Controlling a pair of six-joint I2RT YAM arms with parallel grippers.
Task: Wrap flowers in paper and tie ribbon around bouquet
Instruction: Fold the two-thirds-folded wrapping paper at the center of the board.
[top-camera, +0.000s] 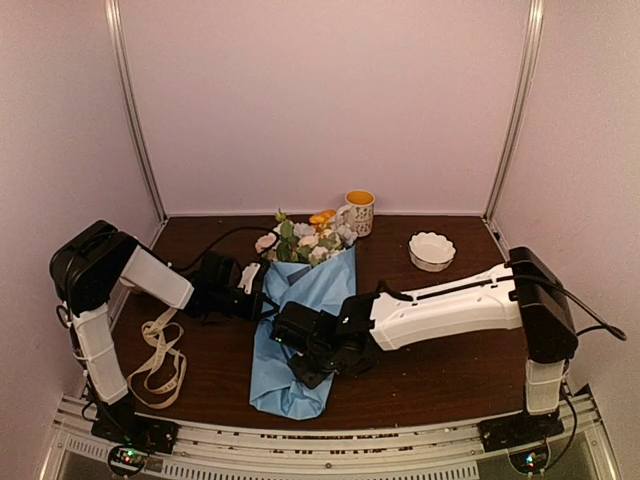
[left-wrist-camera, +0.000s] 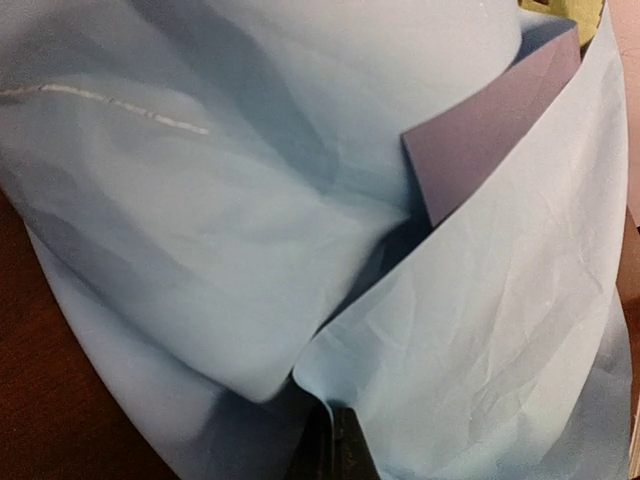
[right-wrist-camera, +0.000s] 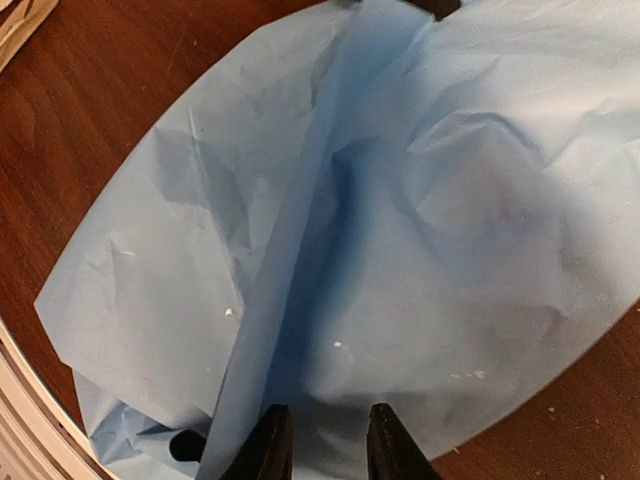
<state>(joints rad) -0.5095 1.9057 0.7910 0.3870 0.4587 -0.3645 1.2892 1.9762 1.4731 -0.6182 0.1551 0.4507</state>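
Bouquet (top-camera: 320, 285) lies lengthwise away from me, flowers (top-camera: 300, 242) far; my right pincer (right-wrist-camera: 318, 415), slightly apart, hovers mid-length; left pincer (top-camera: 262, 298) closed alongside.

The thin light blue paper sheet (right-wrist-camera: 450, 250) looks matt and finely creased, while the dark brown wood-grain tabletop (right-wrist-camera: 120, 110) shows a smooth, faintly glossy finish.
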